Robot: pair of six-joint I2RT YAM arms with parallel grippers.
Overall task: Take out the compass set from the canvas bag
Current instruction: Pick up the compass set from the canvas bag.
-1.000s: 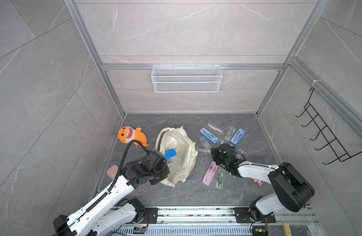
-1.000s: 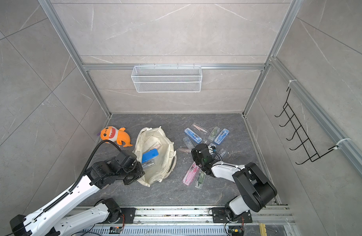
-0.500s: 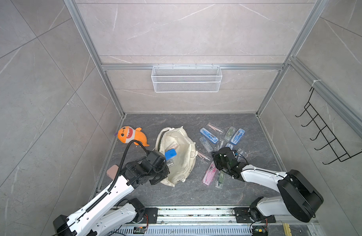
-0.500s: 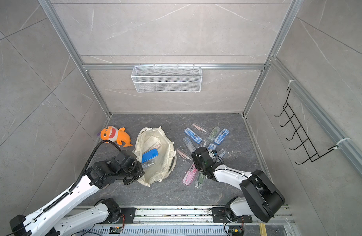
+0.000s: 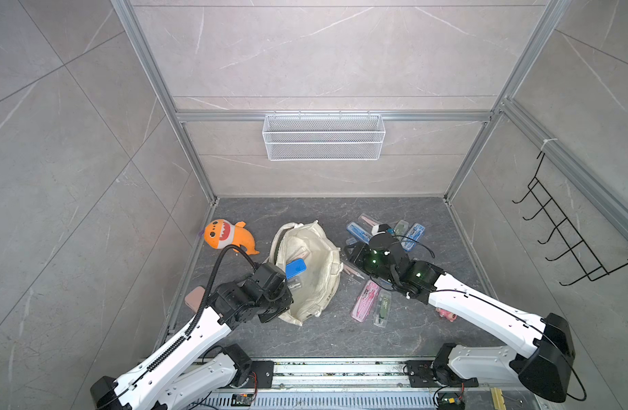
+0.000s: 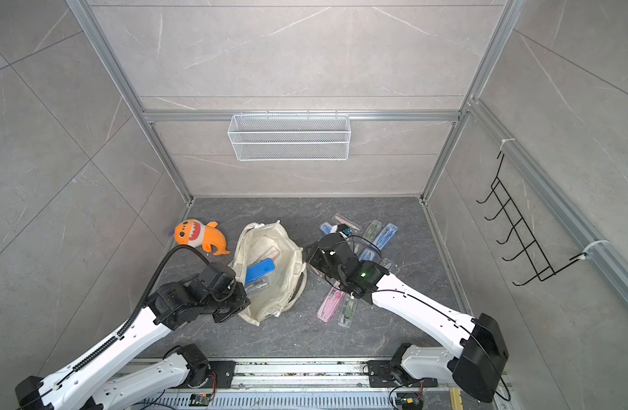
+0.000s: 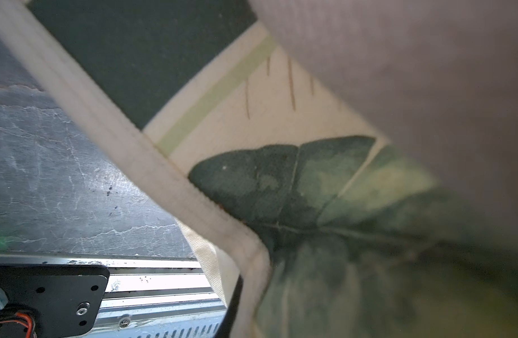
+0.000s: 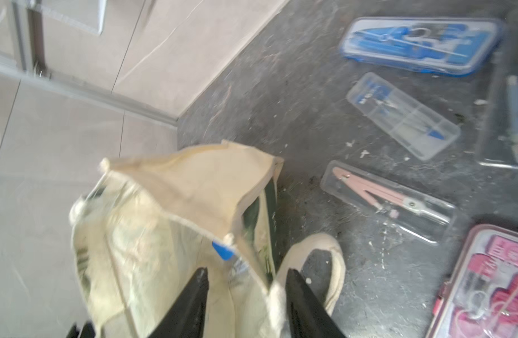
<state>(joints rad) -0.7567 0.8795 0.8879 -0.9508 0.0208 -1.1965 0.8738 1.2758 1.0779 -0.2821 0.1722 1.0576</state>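
The canvas bag (image 5: pixel 325 280) lies slumped open at the lower middle of both top views, on the dark grey worktop (image 5: pixel 305 340). Inside it, near its left wall, a blue case (image 5: pixel 295 268) rests tilted over a clear case (image 5: pixel 294 283), with a pale case (image 5: pixel 300 252) just above them in the frame. The left arm (image 5: pixel 184 340) reaches in from the lower left, and the left jaws are closed on the bag's lower-left rim; in the left wrist view the cloth, with its dark green panel (image 7: pixel 140 52) and a leaf print, lies so close that the jaws themselves are hidden. The right arm (image 5: pixel 475 309) comes from the lower right to the bag's right edge. In the right wrist view the right jaws stand moderately wide, holding nothing: the two black fingers (image 8: pixel 193 295) frame the bag's rim, and whether they touch it I cannot tell. A loop handle (image 8: pixel 338 263) lies on the worktop just beside that rim. Right of the bag a pink case (image 5: pixel 365 300) and a greenish clear case (image 5: pixel 383 309) lie side by side, and more cases (image 5: pixel 413 236) are scattered toward the upper right of the worktop. An orange toy shark (image 5: pixel 227 236) sits to the upper left of the bag, apart from it. A white wire basket (image 5: pixel 323 136) hangs on the back wall and a black hook rack (image 5: pixel 568 234) on the right wall
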